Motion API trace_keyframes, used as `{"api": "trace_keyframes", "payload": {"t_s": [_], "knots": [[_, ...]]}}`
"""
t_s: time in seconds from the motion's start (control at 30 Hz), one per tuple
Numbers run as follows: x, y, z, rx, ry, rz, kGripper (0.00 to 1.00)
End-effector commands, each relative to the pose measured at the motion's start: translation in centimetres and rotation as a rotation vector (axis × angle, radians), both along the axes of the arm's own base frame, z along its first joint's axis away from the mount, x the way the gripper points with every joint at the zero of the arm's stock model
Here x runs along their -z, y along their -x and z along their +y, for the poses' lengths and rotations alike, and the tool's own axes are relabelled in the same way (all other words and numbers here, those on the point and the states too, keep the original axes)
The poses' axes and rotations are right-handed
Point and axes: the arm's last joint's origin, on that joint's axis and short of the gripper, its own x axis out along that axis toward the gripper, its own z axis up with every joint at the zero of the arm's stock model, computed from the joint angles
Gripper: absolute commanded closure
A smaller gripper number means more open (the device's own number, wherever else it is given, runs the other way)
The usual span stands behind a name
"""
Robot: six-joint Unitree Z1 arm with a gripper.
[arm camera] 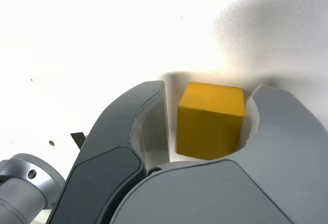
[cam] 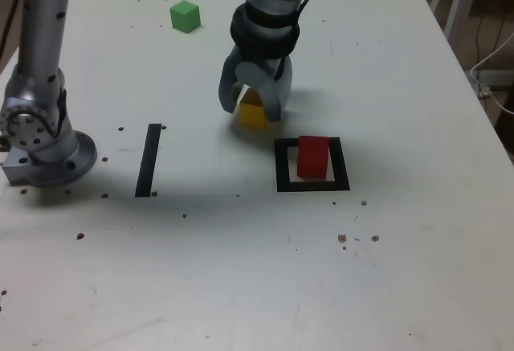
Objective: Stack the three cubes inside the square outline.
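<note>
Gripper (cam: 255,108) straddles the yellow cube (cam: 254,115) in the exterior view, half hiding it; red cube (cam: 312,157) sits in the square outline (cam: 283,166), green cube (cam: 185,16) well apart. Wrist view: jaws flank the cube, contact unclear.

White table (cam: 401,287) holds 3 cubes (cam: 185,16).

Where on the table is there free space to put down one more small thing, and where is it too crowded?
Free: the wide near part of the table, in front of the black strip and square outline; also the stretch between those two. Crowded: around the gripper over the yellow cube, close beside the outline holding the red cube. The green cube sits alone at the far side.
</note>
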Motion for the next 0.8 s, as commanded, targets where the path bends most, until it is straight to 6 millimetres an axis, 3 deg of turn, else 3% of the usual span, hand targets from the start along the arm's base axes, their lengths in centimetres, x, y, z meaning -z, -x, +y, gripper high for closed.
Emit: {"api": "trace_keyframes", "payload": {"t_s": [0.0,0.37,0.77], "knots": [[0.1,-0.1,0.0,-0.001,0.003,0.002,0.72],[-0.7,-0.2,-0.7,0.004,0.0,-0.008,0.72],[-5.2,-0.9,-4.0,0.036,0.0,-0.062,0.72]]}}
